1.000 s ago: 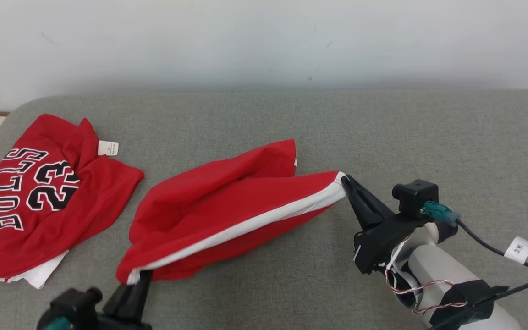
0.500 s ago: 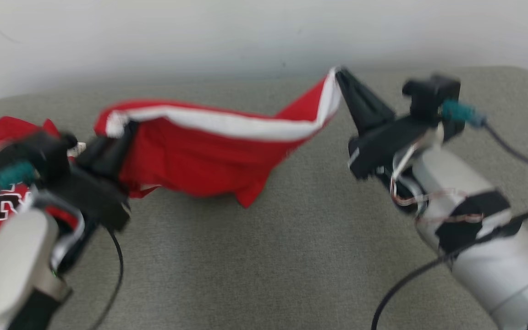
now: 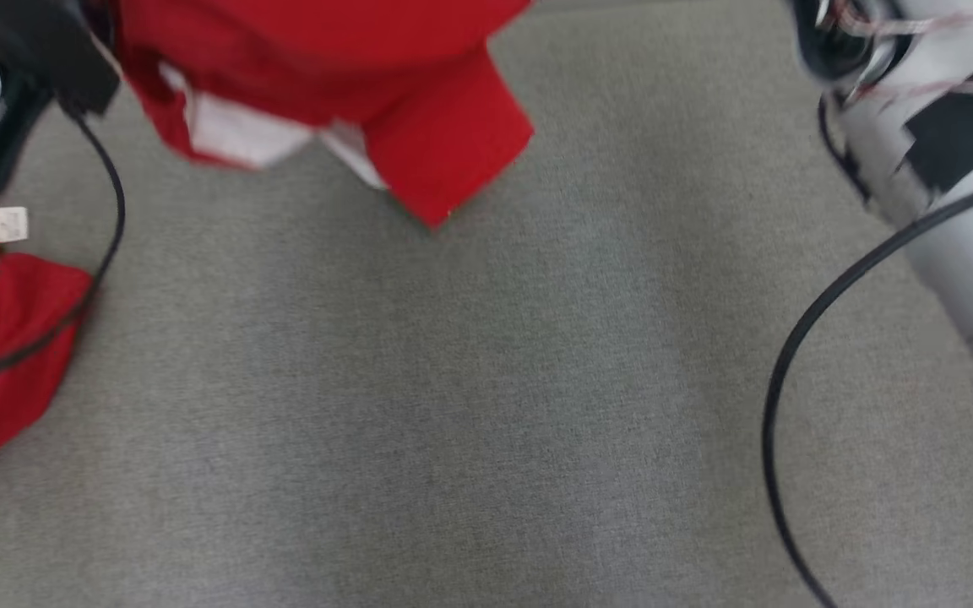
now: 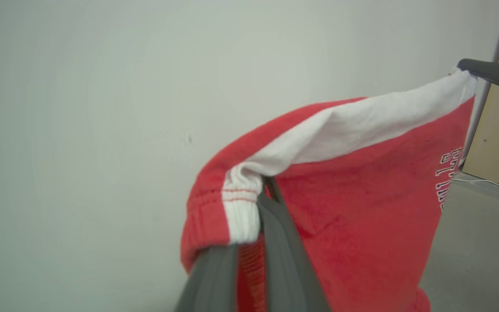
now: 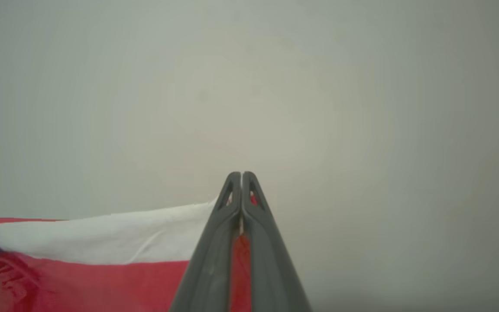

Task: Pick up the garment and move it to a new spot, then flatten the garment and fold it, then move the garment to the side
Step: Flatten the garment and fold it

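- The grey padded surface (image 3: 470,397) lies under the lift, with a pale wall (image 4: 102,108) behind it.
- The garment (image 4: 362,208), red with a white side band, hangs in the air between the two arms, clear of the surface; one loose corner dangles low in the head view.
- A second red garment (image 3: 5,338) lies at the left edge of the surface, close to the left arm; a low swing of the hanging cloth could, I judge, drag over it or pull it along.
- The right forearm (image 3: 943,169) stands high at the right; a black cable (image 3: 790,380) loops beside it and might catch the cloth as it comes down.
- The left gripper (image 4: 261,197) is clamped on the ribbed end of the white band; cloth bunches thickly there, so this hold looks sound.
- The right gripper (image 5: 241,175) is pressed fully together on the band's other end, with only a thin edge between the tips; this looks the weaker hold; a sharp pull apart or a hard shake could slip it free, leaving the garment to swing from one corner and land crumpled.
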